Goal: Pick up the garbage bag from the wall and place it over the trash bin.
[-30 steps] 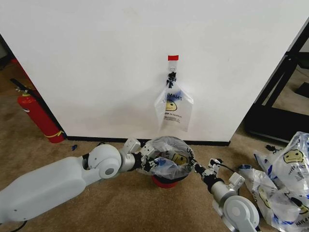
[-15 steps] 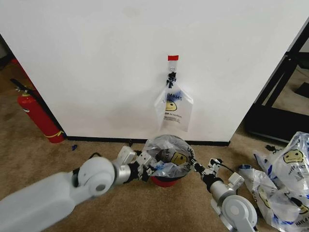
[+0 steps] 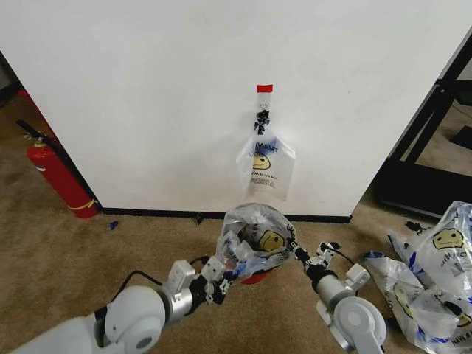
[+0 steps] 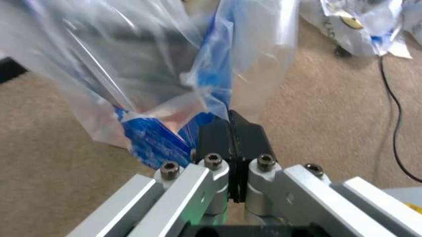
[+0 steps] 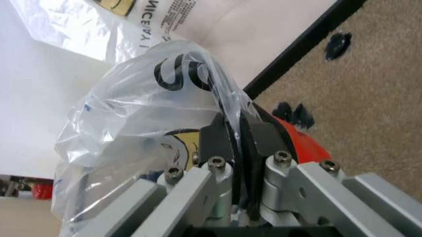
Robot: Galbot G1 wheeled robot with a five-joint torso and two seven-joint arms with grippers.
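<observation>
The garbage bag [image 3: 256,234], crinkly translucent plastic with a yellow smiley, bulges over the trash bin, of which a bit of red base [image 3: 256,279] shows below it. My left gripper [image 3: 223,273] is shut on the bag's near left edge, low by the bin's side. In the left wrist view the left gripper [image 4: 231,132] pinches blue-printed plastic [image 4: 155,140]. My right gripper [image 3: 296,253] is shut on the bag's right rim. The right wrist view shows the right gripper [image 5: 238,129] clamped on the film [image 5: 151,123], with the red base [image 5: 305,144] behind. The white wall [image 3: 147,88] rises behind.
A flat smiley bag [image 3: 264,164] dangles from the black hook [image 3: 262,115] under a red tape mark [image 3: 264,88]. A red fire extinguisher [image 3: 57,175] leans at the left. A heap of like bags [image 3: 435,276] lies at the right, near a black frame [image 3: 424,140]. The floor is brown carpet.
My left arm has drawn back toward me, dragging the bag's left edge down and outward. The bag now stands taller and more bunched over the bin. The right gripper has held its place.
</observation>
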